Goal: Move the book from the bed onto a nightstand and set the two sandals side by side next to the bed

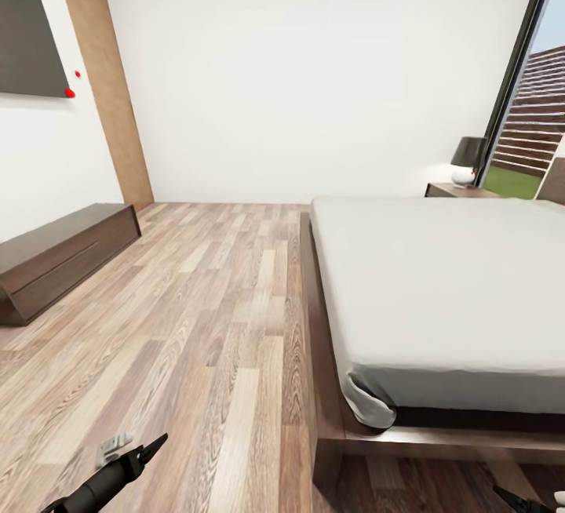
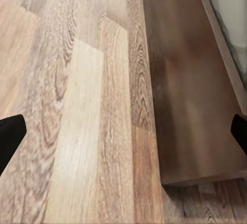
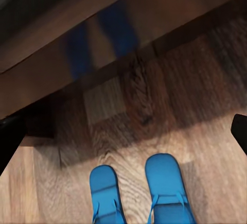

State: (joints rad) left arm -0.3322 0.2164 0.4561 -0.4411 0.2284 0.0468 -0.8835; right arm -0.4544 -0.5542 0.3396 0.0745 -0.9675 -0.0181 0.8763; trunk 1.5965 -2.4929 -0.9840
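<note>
Bedroom w/ white walls and wood-plank floor (image 1: 196, 317). Bed (image 1: 439, 285) at right of head view: dark brown frame, plain off-white mattress, nothing visible on the part of the mattress in view. No telling where the book is. Nightstand (image 1: 459, 191) beyond the bed's far corner, near the window (image 1: 534, 113), w/ a dark-shaded lamp (image 1: 468, 158) on top. Slatted fence and grass seen through the glass. Long dark bench (image 1: 59, 258) against the left wall, below a dark wall panel (image 1: 27, 30); brown door (image 1: 106, 81) further along that wall.

Left gripper (image 1: 145, 450) low at head view's bottom edge, over bare floor near the bed's foot corner. In left wrist view, dark fingertips (image 2: 10, 136) at both edges of the picture, wide apart, nothing between them but floor planks and the side of the bed frame (image 2: 190, 90).

Right gripper (image 1: 522, 501) barely seen at head view's bottom right. In right wrist view, fingertips (image 3: 10, 142) likewise far apart at both edges, holding nothing.

Two blue sandals (image 3: 139, 190) on the floor in right wrist view, side by side, toes toward the bed frame, just beside it; faint blue reflection in the glossy wood (image 3: 103, 44). Sandals close together, roughly parallel, heels cut off by the picture edge.
</note>
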